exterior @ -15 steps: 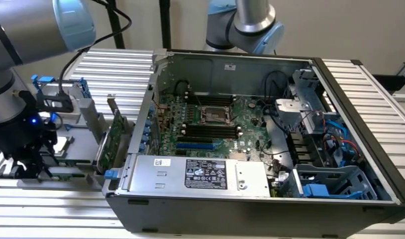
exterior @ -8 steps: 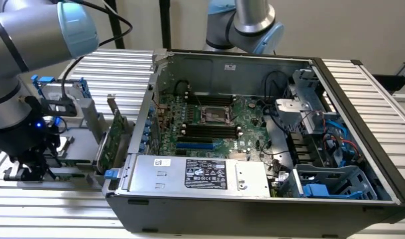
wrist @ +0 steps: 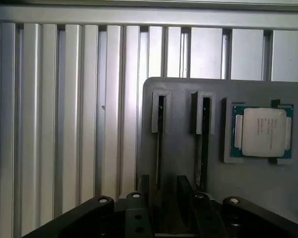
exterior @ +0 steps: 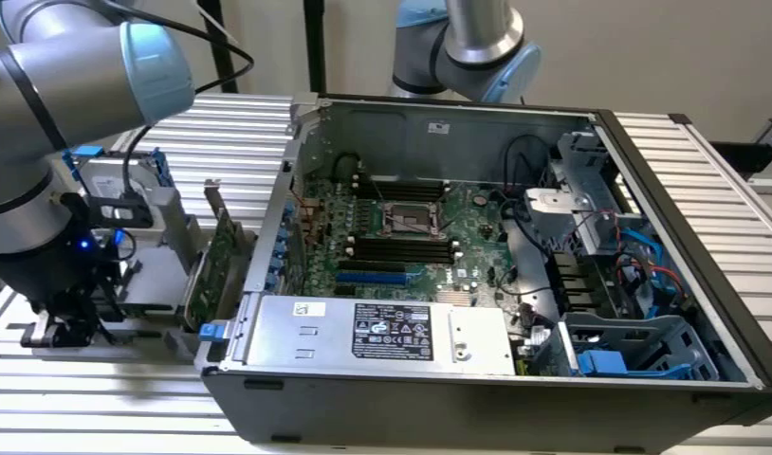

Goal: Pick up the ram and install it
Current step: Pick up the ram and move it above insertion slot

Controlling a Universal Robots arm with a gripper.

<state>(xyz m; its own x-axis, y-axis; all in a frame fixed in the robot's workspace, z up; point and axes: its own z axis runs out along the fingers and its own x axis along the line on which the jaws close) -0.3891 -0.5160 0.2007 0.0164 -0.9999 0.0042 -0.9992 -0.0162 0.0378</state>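
Ram [wrist: 158, 148] not lifted yet: stands on edge in grey holder [wrist: 179, 144] slot on table [wrist: 64, 124], at exterior view's left, outside computer case [exterior: 487, 398]. My jaws open, straddling it, not clamped. Motherboard slots [exterior: 399, 248] look unfilled. Pick and install both left to do.

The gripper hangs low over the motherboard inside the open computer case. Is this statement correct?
No. The gripper hangs low over the grey holder with its ram sticks and processor, outside the open computer case, at the exterior view's left. The exterior view shows this.
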